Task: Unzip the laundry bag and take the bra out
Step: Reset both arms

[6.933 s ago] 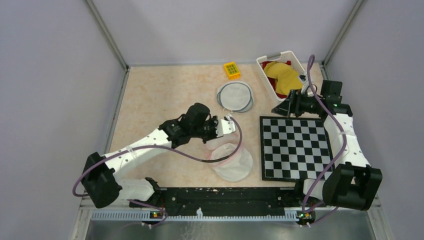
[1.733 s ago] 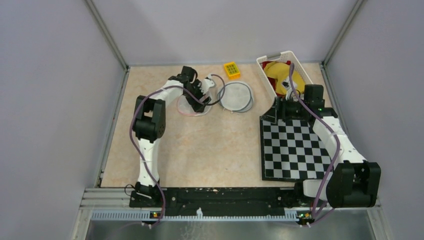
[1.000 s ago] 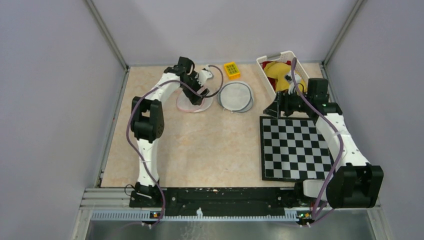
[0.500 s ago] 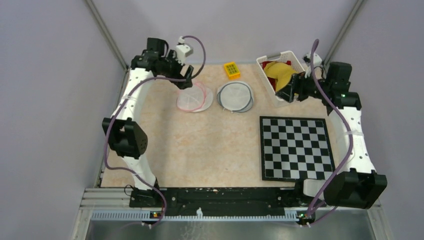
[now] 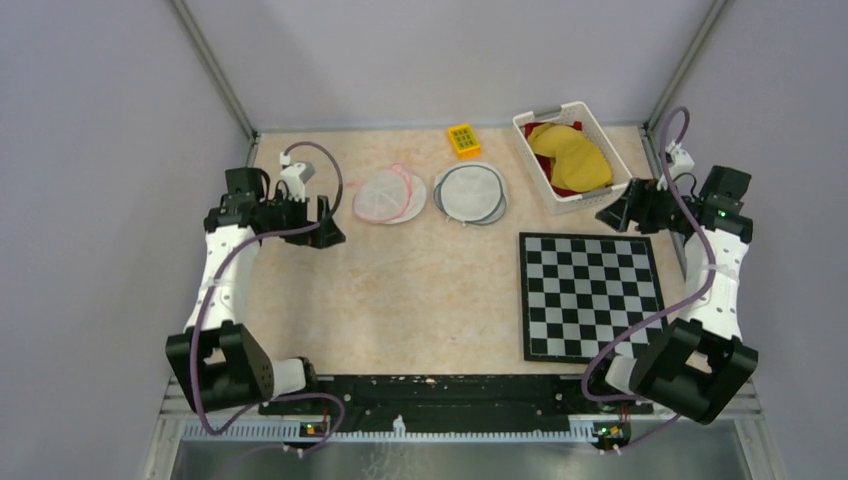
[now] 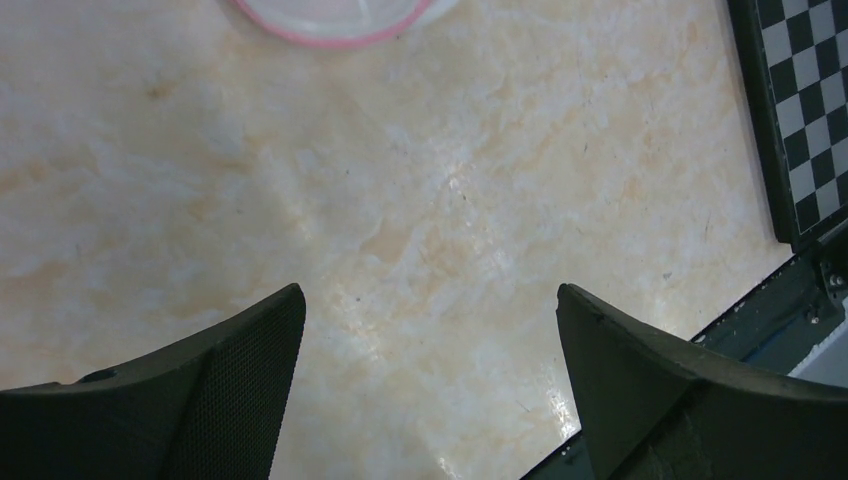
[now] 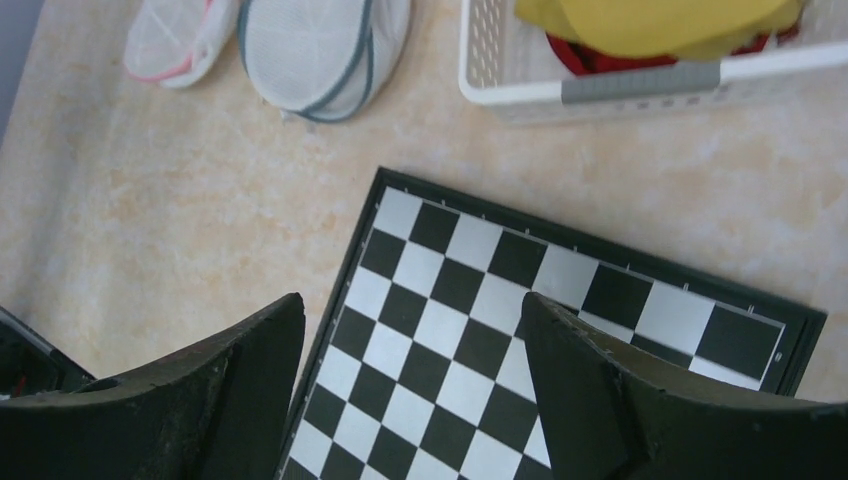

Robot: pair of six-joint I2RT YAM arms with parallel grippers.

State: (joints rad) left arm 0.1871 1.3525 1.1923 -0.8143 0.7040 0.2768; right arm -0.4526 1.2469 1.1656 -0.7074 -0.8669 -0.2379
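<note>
The pink-rimmed mesh laundry bag (image 5: 388,195) lies flat at the back of the table; its rim shows at the top of the left wrist view (image 6: 330,15) and in the right wrist view (image 7: 175,40). A yellow cupped garment (image 5: 570,155), seemingly the bra, lies in the white basket (image 5: 540,170) over red cloth. My left gripper (image 5: 328,222) hangs open and empty left of the bag, over bare table (image 6: 428,290). My right gripper (image 5: 615,212) is open and empty near the basket's front right corner, above the chessboard's far edge (image 7: 412,300).
A second mesh bag with a grey rim (image 5: 470,192) lies right of the pink one. A small orange block (image 5: 462,140) sits behind it. A chessboard (image 5: 590,295) covers the front right part of the table. Purple walls stand on both sides.
My left arm swung away from the pink bag to the left and nearer, its jaws opening. My right arm drew back from the basket toward the right wall, its jaws widening.
</note>
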